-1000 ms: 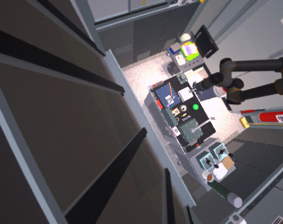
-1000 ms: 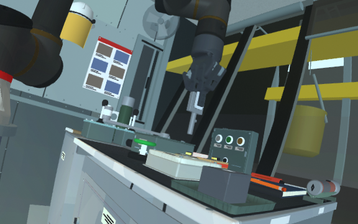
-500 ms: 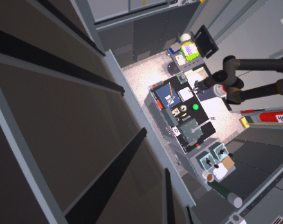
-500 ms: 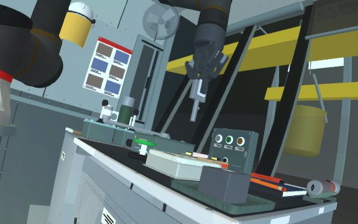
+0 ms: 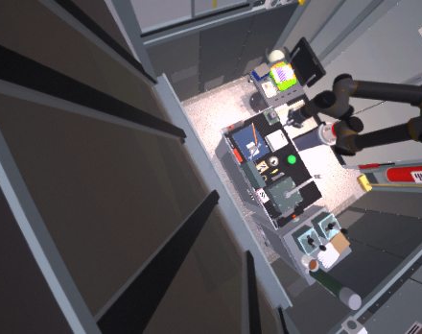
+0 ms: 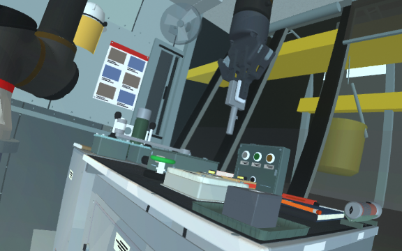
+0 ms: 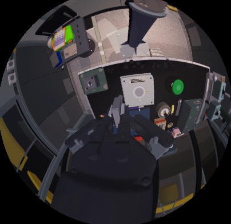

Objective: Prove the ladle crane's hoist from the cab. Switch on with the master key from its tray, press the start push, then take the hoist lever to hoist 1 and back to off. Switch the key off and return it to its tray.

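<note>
The master key's tray [image 7: 91, 83] is a dark green dish at the desk's end, partly behind a grey box in the second side camera. The grey master key [image 6: 233, 111] hangs blade-down, held in my closed gripper [image 6: 236, 91], high above the desk. The key switch box [image 7: 137, 91] is a pale grey slab with a round lock, below the gripper. The green start push [image 7: 178, 86] stands beside it. The hoist lever [image 5: 295, 192] juts from a grey-green box further along the desk. A panel with three lamps [image 6: 261, 167] stands at the desk's far edge.
The black-topped desk [image 6: 187, 195] carries a grey box [image 6: 251, 208], pencils on a notebook, and a can [image 6: 362, 209] at its end. Two joystick boxes [image 5: 319, 232], a flask and a mug sit at the other end. A yellow ladle [image 6: 342, 146] hangs beyond the window.
</note>
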`<move>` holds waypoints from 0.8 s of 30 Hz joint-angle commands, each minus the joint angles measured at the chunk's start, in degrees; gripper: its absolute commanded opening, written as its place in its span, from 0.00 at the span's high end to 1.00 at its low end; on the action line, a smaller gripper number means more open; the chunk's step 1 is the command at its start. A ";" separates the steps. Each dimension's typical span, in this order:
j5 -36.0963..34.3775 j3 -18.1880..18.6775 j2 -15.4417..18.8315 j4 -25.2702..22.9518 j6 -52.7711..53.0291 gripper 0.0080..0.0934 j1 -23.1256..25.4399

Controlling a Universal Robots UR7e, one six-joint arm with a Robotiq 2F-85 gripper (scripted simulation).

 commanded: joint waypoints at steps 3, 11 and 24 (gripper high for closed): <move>-0.01 -0.52 0.45 -0.09 -2.79 1.00 -2.84; 0.00 -2.45 2.44 -0.14 -9.67 1.00 -9.69; 0.01 -4.24 4.19 -0.12 -13.69 1.00 -13.65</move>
